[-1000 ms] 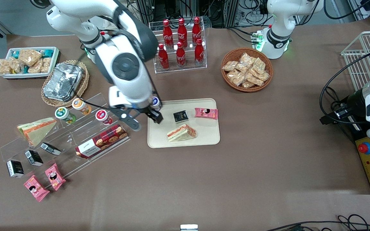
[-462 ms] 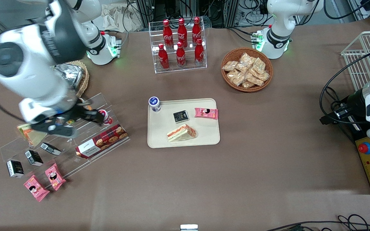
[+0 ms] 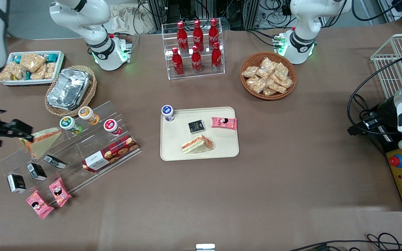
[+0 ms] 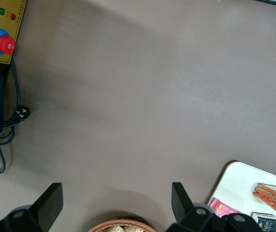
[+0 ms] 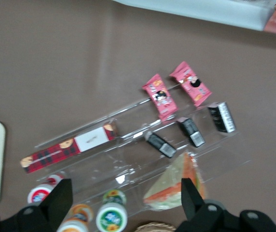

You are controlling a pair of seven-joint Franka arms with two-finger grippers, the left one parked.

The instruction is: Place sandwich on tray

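The brown tabletop (image 3: 201,195) carries a cream tray (image 3: 222,151) well away from the hand (image 3: 10,129), whose fingers stand apart, empty. A wrapped sandwich (image 3: 198,144) already lies on that tray. The second sandwich (image 3: 40,141) sits well below the hand on a clear stand (image 3: 92,139); it looks light, soft and slippery, best gripped gently across its bread faces.
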